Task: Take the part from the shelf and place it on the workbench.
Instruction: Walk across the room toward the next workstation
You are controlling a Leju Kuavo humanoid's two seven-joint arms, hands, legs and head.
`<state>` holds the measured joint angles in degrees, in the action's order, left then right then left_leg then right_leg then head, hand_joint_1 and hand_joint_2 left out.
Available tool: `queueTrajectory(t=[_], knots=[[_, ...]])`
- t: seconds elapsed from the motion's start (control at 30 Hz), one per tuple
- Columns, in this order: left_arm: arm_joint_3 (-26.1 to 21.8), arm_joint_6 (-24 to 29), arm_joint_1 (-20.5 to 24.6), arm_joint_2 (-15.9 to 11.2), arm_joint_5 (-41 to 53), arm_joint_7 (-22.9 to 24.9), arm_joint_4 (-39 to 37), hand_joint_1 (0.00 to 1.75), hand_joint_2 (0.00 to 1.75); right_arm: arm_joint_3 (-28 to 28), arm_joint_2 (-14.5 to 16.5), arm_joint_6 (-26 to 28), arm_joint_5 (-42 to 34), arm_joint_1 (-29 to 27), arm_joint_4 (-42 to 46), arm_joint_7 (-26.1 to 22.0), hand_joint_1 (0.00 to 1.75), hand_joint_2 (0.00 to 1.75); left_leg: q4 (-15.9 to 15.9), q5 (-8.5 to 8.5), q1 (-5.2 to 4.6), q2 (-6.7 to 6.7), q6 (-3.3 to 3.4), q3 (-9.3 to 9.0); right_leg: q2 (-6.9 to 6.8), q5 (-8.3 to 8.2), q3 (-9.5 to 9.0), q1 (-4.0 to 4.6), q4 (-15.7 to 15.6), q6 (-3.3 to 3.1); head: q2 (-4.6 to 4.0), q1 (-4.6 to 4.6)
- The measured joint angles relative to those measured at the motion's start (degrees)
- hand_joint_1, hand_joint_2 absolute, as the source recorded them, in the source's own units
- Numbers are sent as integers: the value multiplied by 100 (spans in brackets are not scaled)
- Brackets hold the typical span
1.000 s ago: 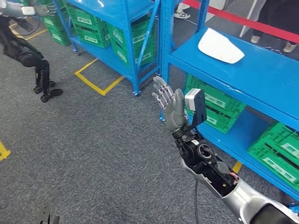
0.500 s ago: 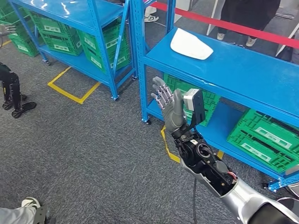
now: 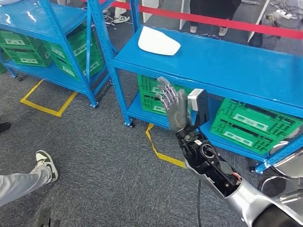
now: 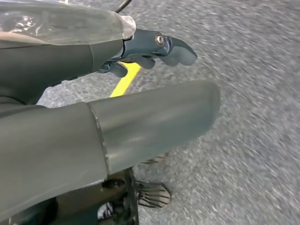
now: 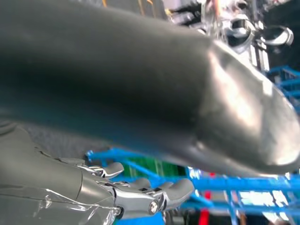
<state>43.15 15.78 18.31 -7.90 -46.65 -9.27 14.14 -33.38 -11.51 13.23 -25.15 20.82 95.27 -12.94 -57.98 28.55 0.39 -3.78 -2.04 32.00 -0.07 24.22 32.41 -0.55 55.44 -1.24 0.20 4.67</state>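
Note:
The part [image 3: 158, 41] is a flat white shell lying on the top board of the blue shelf [image 3: 228, 61], towards its left end. My right hand [image 3: 173, 106] is raised in front of the shelf's lower level, below and a little right of the part, fingers spread and holding nothing. The right wrist view shows that hand [image 5: 134, 192], its silver fingers stretched out before blue shelf bars. My left hand [image 4: 152, 47] hangs over grey carpet with its thumb and dark fingers extended, empty.
Green crates [image 3: 250, 125] sit on the shelf's lower board. A second blue shelf [image 3: 46, 19] with more crates stands at the left. Yellow floor tape [image 3: 161, 151] runs below the shelf. A person's leg and shoe [image 3: 46, 163] are at the lower left. Red barrier tape [image 3: 214, 21] runs behind.
The camera has turned right, so the whole scene has slid left and the shelf with the white part is now central. My right hand stays raised and empty.

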Motion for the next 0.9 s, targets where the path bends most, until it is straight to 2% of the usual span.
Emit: queueTrajectory(t=[0.03,0.07,0.1,0.13,0.17,0.2,0.27,0.3,0.33,0.4,0.43,0.47,0.5,0.53,0.57,0.6,0.63,0.67,0.7,0.73,0.77,0.8,0.83,0.87,0.9], knots=[[0,0,-2,-1,1,0,0,0,0,0,7,0,2,5,-3,-2,0,0,-392,198,11,170,-11,188,60,-11,13,-1,-2,-22,0,-14],[0,0,-12,-1,0,0,0,0,0,-3,14,0,3,6,-8,-2,0,0,-841,384,13,278,-12,419,128,-22,29,4,-2,-42,0,-23],[0,0,-27,-1,-1,0,0,0,0,-6,21,-1,5,0,-16,-2,0,0,-1204,492,11,323,-6,617,205,-32,41,13,-2,-55,0,-26],[0,0,-44,-1,-1,0,0,0,0,-8,25,-1,5,-6,-25,-2,0,0,-1374,493,9,344,9,728,287,-40,51,22,-2,-63,0,-27],[0,0,-56,-1,-2,0,0,0,0,-8,26,-1,8,-11,-32,-2,0,0,-1307,380,7,363,33,724,371,-49,57,29,-2,-68,0,-27],[0,0,-60,-1,-1,0,0,0,0,-8,28,-1,10,-11,-36,-3,0,0,-1017,186,3,398,64,604,452,-56,59,33,-2,-67,0,-27],[0,0,-45,-8,1,0,0,0,0,-8,32,2,19,-8,-37,-6,0,0,-147,-205,1,612,132,200,601,-74,68,38,0,-46,0,-30],[0,0,-33,-15,2,-1,0,0,0,-8,34,4,24,-6,-37,-7,0,0,167,-309,-4,700,154,53,665,-85,80,36,2,-25,0,-31],[0,0,-21,-21,2,-1,0,0,0,-8,34,6,28,-7,-37,-8,0,0,349,-348,-12,753,169,-32,726,-96,96,30,3,0,0,-34],[0,0,-2,-22,4,-2,1,0,0,-5,34,11,34,-11,-38,-9,0,0,405,-351,-28,665,194,-54,849,-123,132,12,-12,67,0,-35],[0,-1,7,-15,8,-2,2,0,0,0,34,16,36,-15,-39,-10,0,0,434,-367,-24,591,218,-69,818,-109,160,11,9,92,0,-35],[0,-1,13,-8,12,-3,4,0,0,8,34,22,37,-14,-39,-10,0,0,465,-386,-17,522,245,-83,693,-41,215,22,98,114,0,-21],[0,-2,14,-3,17,-4,6,0,0,17,34,28,39,-11,-40,-13,0,0,496,-402,-8,448,273,-96,513,93,317,35,303,131,0,-3],[0,-2,10,-1,21,-5,7,0,0,23,35,33,41,-13,-40,-14,0,0,509,-408,-10,374,289,-103,298,290,466,39,644,144,0,17],[0,-2,1,-2,22,-7,7,0,0,24,36,37,42,-14,-42,-15,0,0,509,-406,-16,308,301,-102,158,500,650,35,1062,164,0,36],[0,-2,-10,-3,23,-7,7,0,0,22,36,38,44,-22,-43,-16,0,0,507,-403,-19,234,307,-100,94,658,817,19,1453,186,0,47],[0,-2,-19,-4,24,-7,7,0,0,20,37,40,46,-31,-45,-15,0,0,504,-399,-20,159,305,-98,63,725,917,-2,1703,206,0,55],[0,-2,-24,-3,25,-7,7,0,0,21,37,41,49,-36,-50,-15,0,0,499,-391,-17,89,298,-97,44,681,912,-24,1728,224,0,61],[0,-2,-25,2,25,-7,7,0,0,25,37,42,53,-37,-55,-14,0,0,491,-379,-11,20,283,-100,16,536,788,-43,1512,240,0,67],[0,-2,-23,8,27,-7,7,0,0,29,37,43,60,-34,-59,-12,0,0,472,-359,-4,-45,258,-106,-57,338,569,-57,1103,256,0,71],[0,-2,-19,5,30,-7,7,0,0,32,37,43,67,-23,-63,-9,0,0,449,-336,-12,-106,225,-107,-197,214,350,-38,688,270,0,82],[0,-2,-12,4,34,-7,7,0,0,32,39,43,75,-8,-64,-6,0,0,412,-311,-24,-166,191,-103,-309,131,174,-25,354,250,0,93],[1,-2,-4,0,39,-7,7,0,0,32,44,44,84,5,-64,1,0,0,383,-294,-41,-223,162,-98,-385,111,74,-6,160,218,0,89],[1,-2,3,-6,43,-7,7,0,0,31,49,46,91,13,-64,10,0,0,365,-285,-61,-283,142,-94,-395,144,57,17,121,176,0,73],[2,-2,11,-4,48,-5,7,0,0,32,55,51,100,13,-63,19,0,0,349,-277,-63,-352,127,-97,-312,130,58,16,117,122,0,50]])
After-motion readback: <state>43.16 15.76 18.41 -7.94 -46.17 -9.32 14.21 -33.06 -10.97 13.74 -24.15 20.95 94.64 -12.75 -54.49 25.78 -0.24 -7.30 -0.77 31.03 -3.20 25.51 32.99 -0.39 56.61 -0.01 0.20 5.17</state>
